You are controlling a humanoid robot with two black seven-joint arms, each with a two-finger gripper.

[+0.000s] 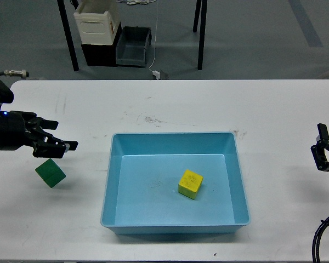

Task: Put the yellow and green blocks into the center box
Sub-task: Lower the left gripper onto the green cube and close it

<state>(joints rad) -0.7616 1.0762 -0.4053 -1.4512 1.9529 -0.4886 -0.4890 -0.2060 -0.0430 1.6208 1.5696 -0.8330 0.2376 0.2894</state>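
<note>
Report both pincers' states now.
Left pincer: open, empty, well above the small dark green cube on the table.
Right pincer: holds nothing visible; open.

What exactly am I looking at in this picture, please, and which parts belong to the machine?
This single picture is taken from the robot's own head, looking forward and down at a white table. The black parts at the two side edges are its arms. The left hand reaches in from the left, its fingers spread open; it holds nothing. Well below it lies a small green block on the table, tilted, and not gripped. The right hand only peeks in at the right edge, and it is open. In the middle sits a shallow light-blue tray, and a yellow block already lies inside it. Beyond the table, on the floor, stand a cream crate and a dark grey bin.
</note>
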